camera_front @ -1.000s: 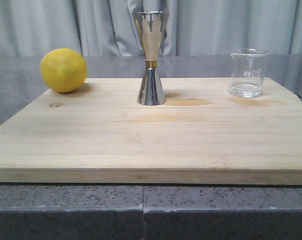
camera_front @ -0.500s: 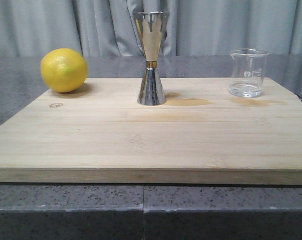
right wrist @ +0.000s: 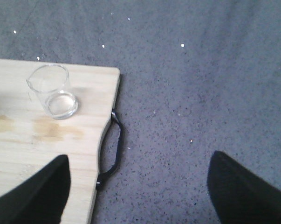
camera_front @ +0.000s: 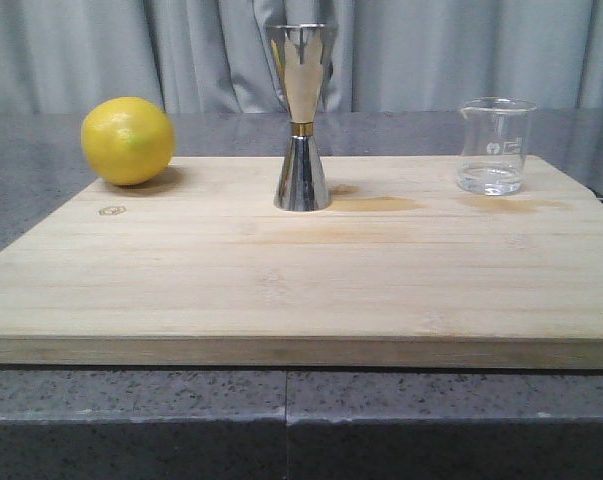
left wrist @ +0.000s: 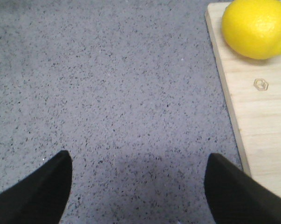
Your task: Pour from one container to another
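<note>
The small clear glass beaker (camera_front: 497, 145) stands upright at the back right of the wooden cutting board (camera_front: 301, 280), with a little clear liquid in its bottom; the right wrist view shows the beaker (right wrist: 53, 92) too. The tall steel jigger (camera_front: 302, 117) with a gold waist band stands upright at the board's back middle. Neither arm shows in the front view. My left gripper (left wrist: 139, 175) hangs open over bare counter left of the board. My right gripper (right wrist: 140, 179) is open over the board's right edge, well short of the beaker. Both hold nothing.
A yellow lemon (camera_front: 127, 140) rests at the board's back left corner, and the left wrist view has the lemon (left wrist: 256, 28) as well. A black handle loop (right wrist: 113, 148) hangs off the board's right edge. Damp stains (camera_front: 376, 204) mark the board. Grey speckled counter (left wrist: 112, 93) surrounds it, with a curtain behind.
</note>
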Controlling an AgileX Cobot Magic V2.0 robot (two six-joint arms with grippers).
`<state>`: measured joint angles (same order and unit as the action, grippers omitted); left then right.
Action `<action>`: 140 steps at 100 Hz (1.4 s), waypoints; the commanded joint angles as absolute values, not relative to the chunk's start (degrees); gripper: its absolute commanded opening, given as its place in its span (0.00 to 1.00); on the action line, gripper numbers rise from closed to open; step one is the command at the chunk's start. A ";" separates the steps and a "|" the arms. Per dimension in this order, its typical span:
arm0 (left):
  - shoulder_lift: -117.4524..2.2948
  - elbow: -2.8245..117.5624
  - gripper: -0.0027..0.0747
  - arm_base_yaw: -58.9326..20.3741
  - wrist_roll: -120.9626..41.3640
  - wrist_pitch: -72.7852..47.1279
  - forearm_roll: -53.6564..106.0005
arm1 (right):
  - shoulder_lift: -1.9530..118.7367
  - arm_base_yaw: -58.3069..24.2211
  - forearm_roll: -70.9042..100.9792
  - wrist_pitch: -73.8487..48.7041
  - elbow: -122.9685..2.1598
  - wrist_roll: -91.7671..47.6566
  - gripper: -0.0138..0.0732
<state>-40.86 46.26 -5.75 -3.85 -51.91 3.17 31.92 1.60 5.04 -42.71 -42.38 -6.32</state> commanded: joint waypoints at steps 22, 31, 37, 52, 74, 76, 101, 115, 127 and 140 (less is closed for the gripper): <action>-40.70 47.36 0.29 -5.65 -3.12 -44.58 4.53 | 31.45 1.91 4.88 -37.33 -43.53 -7.05 0.26; -40.70 47.36 0.16 -5.65 -3.12 -44.24 4.53 | 31.45 1.91 4.88 -37.33 -43.53 -7.05 0.15; -40.70 47.36 0.07 -5.65 -3.12 -43.98 4.53 | 31.45 1.91 4.88 -37.33 -43.53 -7.05 0.10; -40.70 47.36 0.01 -5.65 -3.12 -41.64 4.53 | 31.45 1.91 5.11 -36.88 -43.53 -7.05 0.08; -40.70 47.36 0.01 -5.65 -3.12 -41.64 4.53 | 31.45 1.91 5.12 -36.88 -43.53 -7.05 0.08; -40.70 47.36 0.01 -5.65 -3.12 -41.64 4.53 | 31.45 1.91 5.12 -36.88 -43.53 -7.05 0.08; -39.94 46.74 0.01 -5.78 -3.12 -41.19 4.53 | 31.45 1.91 5.12 -36.88 -43.53 -7.05 0.08; -34.34 40.30 0.01 -5.39 -3.12 -35.53 4.56 | 31.45 1.91 5.12 -36.88 -43.53 -7.05 0.08; -26.43 30.41 0.01 -4.33 -3.12 -28.90 4.56 | 31.45 1.91 5.12 -36.88 -43.53 -7.05 0.08; -15.94 19.29 0.01 -3.67 -3.12 -21.65 4.56 | 31.45 1.91 5.12 -36.88 -43.53 -7.05 0.08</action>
<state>-21.36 24.06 -4.07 -3.76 -30.87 3.88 31.40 1.60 5.16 -41.18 -42.25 -6.46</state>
